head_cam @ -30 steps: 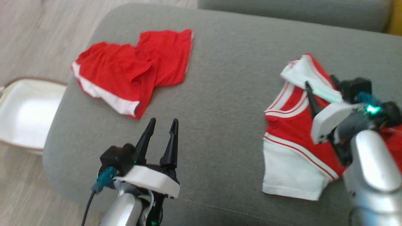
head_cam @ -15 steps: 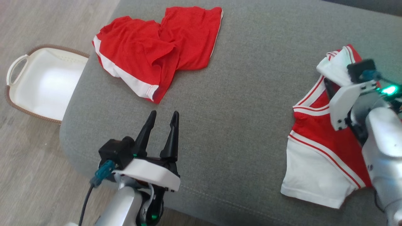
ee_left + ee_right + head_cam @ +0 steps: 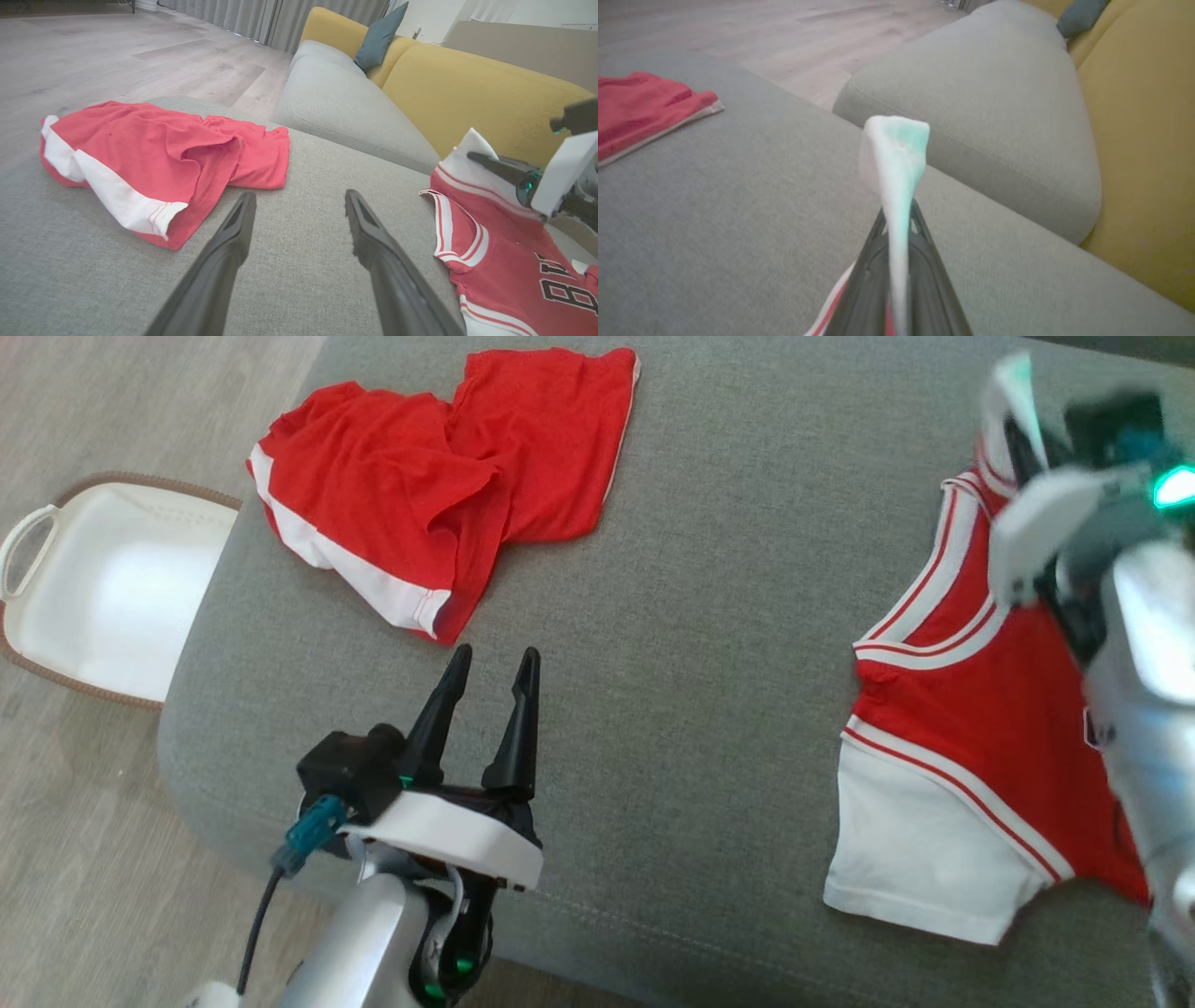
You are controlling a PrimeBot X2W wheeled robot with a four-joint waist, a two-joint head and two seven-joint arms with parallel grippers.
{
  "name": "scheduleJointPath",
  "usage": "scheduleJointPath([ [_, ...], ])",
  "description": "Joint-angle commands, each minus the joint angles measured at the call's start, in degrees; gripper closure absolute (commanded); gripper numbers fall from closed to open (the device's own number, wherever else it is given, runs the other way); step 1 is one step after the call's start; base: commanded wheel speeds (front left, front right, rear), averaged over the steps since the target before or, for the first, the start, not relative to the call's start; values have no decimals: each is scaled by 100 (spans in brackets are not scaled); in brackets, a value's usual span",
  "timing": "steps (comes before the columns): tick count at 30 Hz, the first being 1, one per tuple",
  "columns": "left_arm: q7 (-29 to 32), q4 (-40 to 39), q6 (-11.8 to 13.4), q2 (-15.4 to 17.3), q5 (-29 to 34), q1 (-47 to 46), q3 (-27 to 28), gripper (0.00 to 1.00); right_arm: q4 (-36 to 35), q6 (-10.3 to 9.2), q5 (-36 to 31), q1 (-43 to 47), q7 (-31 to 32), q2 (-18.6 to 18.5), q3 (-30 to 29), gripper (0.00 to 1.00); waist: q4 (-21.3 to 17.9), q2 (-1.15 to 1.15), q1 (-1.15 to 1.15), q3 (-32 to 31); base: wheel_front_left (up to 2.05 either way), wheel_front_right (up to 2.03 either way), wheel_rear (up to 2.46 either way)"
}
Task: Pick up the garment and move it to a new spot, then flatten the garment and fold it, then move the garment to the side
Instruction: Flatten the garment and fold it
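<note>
At the near edge of the grey cushion (image 3: pixel 700 616) the left gripper (image 3: pixel 497 658) is held spread and empty. Along the right edge the jersey (image 3: pixel 971 709) is laid, one white strap (image 3: pixel 896 140) pinched by the clenched right gripper (image 3: pixel 899 219); so thin a hold could be lost once the cloth's weight is lifted.

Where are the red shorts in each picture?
Head view: the red shorts lie upper left on the grey cushion.
Left wrist view: left of middle, beyond the left claw.
Right wrist view: at the left edge.
Shared landmark: the grey cushion beneath them, in all three.
</note>
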Motion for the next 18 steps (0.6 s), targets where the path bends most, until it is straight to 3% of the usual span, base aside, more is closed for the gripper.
scheduleJointPath([
  [1,-35,-216,-4,15,-53,-242,133,0,-246,-4,-56,-542,-85,65,238,100,16,0,0,61,0,0,0],
  [11,-35,-272,-11,15,-276,-387,-12,0,331,-4,-1,-2267,-158,-168,1121,100,375,0,0,316,0,0,0],
  [18,-35,-280,8,15,-345,-395,-32,0,1038,-4,-87,-2819,-272,-232,1429,100,560,0,0,390,0,0,0],
])
